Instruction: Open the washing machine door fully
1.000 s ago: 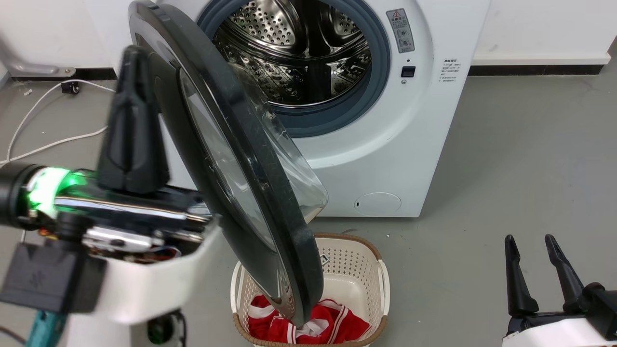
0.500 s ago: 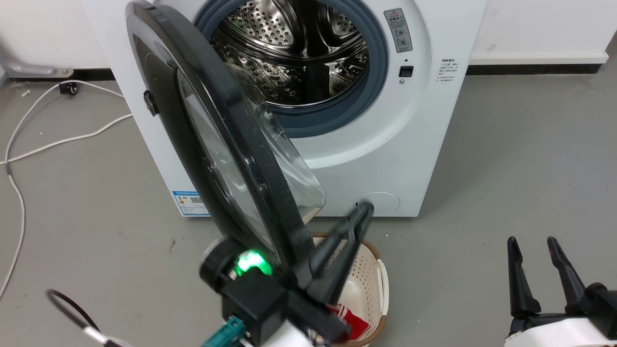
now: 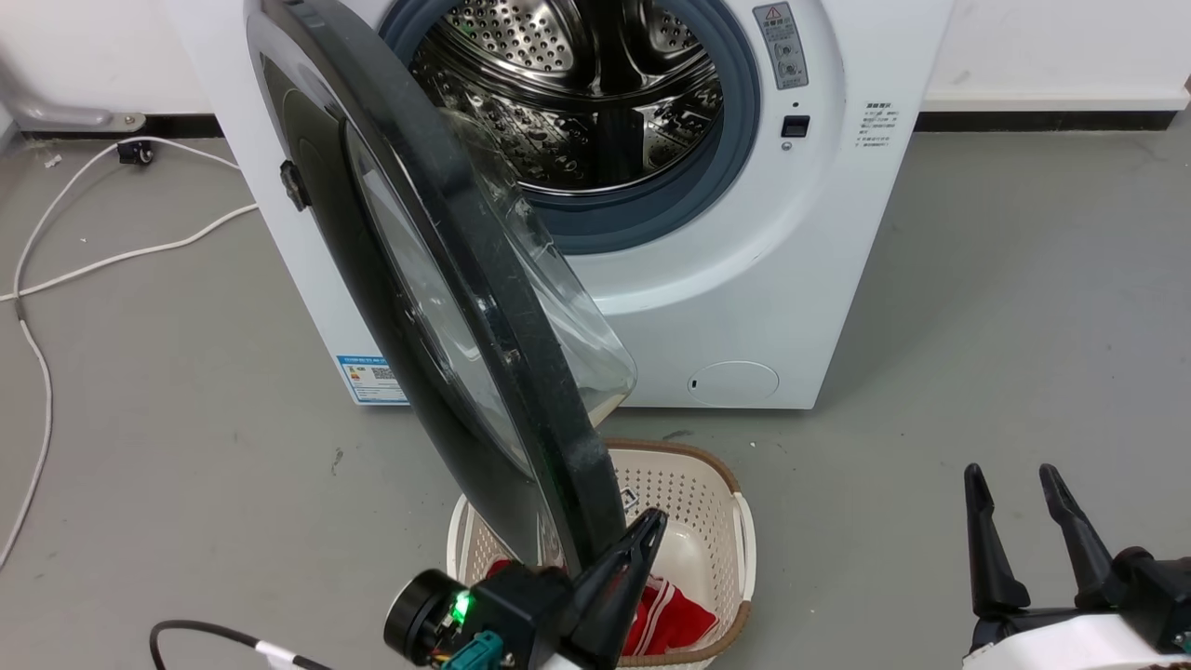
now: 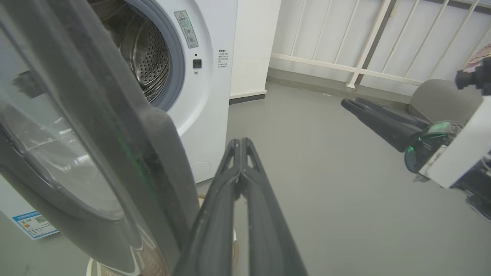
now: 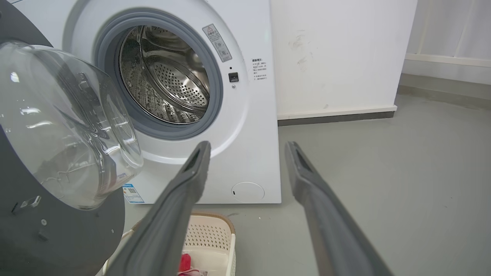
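Note:
The white washing machine (image 3: 763,279) stands with its steel drum (image 3: 577,93) exposed. Its black washing machine door (image 3: 447,307) hangs swung out to roughly a right angle, edge-on to the head view, its clear glass bowl (image 5: 65,122) facing the drum. My left gripper (image 3: 654,517) is shut and holds nothing, just right of the door's lower rim; whether it touches the rim I cannot tell. In the left wrist view its shut fingers (image 4: 230,184) rise beside the door (image 4: 96,134). My right gripper (image 3: 1010,479) stands open and apart at the lower right, also open in its own view (image 5: 248,147).
A cream perforated basket (image 3: 735,521) holding red cloth (image 3: 675,619) sits on the grey floor under the door's lower rim. White cables (image 3: 140,251) trail over the floor at the left. A railing (image 4: 364,46) lines the wall at the right.
My left arm has come down from high on the door's left side to low at its lower rim, on the right. The door's angle looks the same. The right gripper has stayed put.

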Robot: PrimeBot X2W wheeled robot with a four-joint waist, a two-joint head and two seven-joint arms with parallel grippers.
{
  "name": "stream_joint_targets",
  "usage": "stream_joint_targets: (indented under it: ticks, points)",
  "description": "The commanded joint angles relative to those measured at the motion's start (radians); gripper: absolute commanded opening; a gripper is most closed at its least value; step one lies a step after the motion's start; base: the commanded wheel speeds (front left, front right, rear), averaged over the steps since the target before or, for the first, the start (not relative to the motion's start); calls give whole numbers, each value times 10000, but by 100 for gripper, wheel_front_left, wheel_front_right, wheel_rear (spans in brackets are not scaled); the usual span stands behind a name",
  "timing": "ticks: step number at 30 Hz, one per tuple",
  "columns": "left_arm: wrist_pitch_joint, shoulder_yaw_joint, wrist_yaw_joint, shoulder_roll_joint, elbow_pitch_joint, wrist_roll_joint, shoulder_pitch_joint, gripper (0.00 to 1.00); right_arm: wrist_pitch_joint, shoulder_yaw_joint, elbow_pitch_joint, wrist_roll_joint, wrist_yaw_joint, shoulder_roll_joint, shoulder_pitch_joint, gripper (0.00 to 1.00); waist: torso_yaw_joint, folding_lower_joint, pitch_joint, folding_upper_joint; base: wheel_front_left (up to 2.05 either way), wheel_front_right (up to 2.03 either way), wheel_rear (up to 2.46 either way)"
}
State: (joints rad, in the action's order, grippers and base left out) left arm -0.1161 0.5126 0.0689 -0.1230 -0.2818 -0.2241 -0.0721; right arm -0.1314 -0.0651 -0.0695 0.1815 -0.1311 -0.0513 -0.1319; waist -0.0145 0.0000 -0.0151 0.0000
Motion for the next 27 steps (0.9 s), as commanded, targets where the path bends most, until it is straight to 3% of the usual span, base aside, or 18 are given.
stream_joint_targets:
  ticks: [1, 13, 27]
  points:
    - [180, -9, -48, 40, 174, 76, 246, 0, -38, 38, 27, 16, 7, 21, 68, 100, 27, 0, -18, 0, 0, 0, 0]
    - [1369, 26, -339, 480, 2054, 220, 1493, 0, -49, 227, 342, 114, 7, 20, 221, 100, 333, 0, -111, 0, 0, 0, 0]
    - [1563, -281, -826, 443, 2662, 85, 1446, 0, -92, 280, 533, 182, 7, 20, 202, 100, 264, 0, -82, 0, 0, 0, 0]
